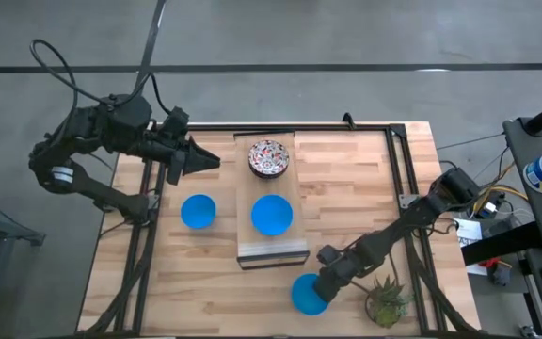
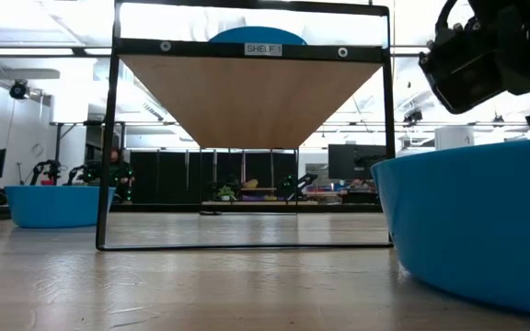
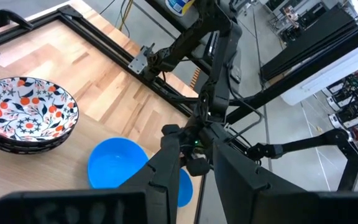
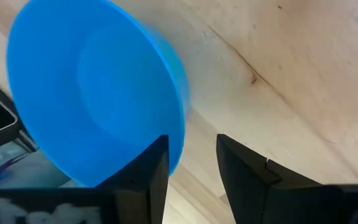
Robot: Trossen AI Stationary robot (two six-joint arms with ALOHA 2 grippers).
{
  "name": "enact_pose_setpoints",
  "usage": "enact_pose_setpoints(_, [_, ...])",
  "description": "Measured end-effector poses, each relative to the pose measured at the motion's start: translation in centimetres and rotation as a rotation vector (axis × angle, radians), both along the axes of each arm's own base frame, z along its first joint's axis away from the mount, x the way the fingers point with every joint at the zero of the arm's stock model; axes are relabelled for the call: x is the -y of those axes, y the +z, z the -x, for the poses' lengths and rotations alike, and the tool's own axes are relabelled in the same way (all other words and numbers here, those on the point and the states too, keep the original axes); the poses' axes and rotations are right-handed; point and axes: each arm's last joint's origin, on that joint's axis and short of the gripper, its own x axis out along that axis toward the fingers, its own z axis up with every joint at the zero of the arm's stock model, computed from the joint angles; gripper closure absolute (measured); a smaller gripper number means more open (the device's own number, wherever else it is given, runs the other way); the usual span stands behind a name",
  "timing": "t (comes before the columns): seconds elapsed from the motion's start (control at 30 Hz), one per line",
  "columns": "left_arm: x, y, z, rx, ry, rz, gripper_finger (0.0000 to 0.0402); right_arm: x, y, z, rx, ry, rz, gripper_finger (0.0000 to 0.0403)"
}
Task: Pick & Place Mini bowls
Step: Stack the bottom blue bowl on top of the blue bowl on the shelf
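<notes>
Three blue mini bowls show. One sits at the table's near edge. One rests on the raised pale shelf board. One stands on the table left of the shelf. The red-speckled whitish bowls are stacked at the board's far end. My right gripper is open at the near blue bowl, fingers on either side of its rim. My left gripper is partly open and hovers left of the speckled stack. My right gripper stands astride the near blue bowl's rim, slanting down from the table's right. One finger is over the bowl's inside and the other is outside. Table shows in the gap beside the rim, so I cannot tell whether a finger touches it.
A small green potted plant stands close to the right of the near blue bowl. Black frame rails run along the table's sides and far edge. The shelf's black frame stands mid-table. Bare wood lies right of the shelf.
</notes>
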Motion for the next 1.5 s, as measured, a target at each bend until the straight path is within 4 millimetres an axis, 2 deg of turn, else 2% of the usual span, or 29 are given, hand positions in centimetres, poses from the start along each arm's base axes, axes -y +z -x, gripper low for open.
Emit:
enact_pose_setpoints(0.17, [0.0,0.0,0.0,0.0,0.002,0.006,0.0313,0.0,-0.1,0.0,-0.008,0.001,-0.002,0.0292])
enact_pose_setpoints(0.4, [0.0,0.0,0.0,-0.001,0.003,0.01,0.0313,-0.1,-0.1,0.1,-0.025,0.039,-0.032,0.0384])
enact_pose_setpoints(0.63, [0.0,0.0,0.0,-0.001,0.004,0.012,0.0313,-0.4,1.1,0.4,-0.07,0.104,-0.151,0.0394])
enact_pose_setpoints(0.93, [0.0,0.0,0.0,-0.004,0.001,0.005,0.0313,0.3,7.1,1.2,-0.075,0.132,-0.145,0.0394])
enact_pose_setpoints(1.17, [-0.1,-0.5,-0.3,-0.022,0.014,-0.011,0.0313,2.7,12.0,1.0,-0.16,0.102,-0.065,0.0394])
enact_pose_setpoints(1.5, [-0.1,-1.3,-0.7,-0.064,0.018,-0.006,0.0313,6.6,18.2,-0.5,-0.025,0.039,0.015,0.0394])
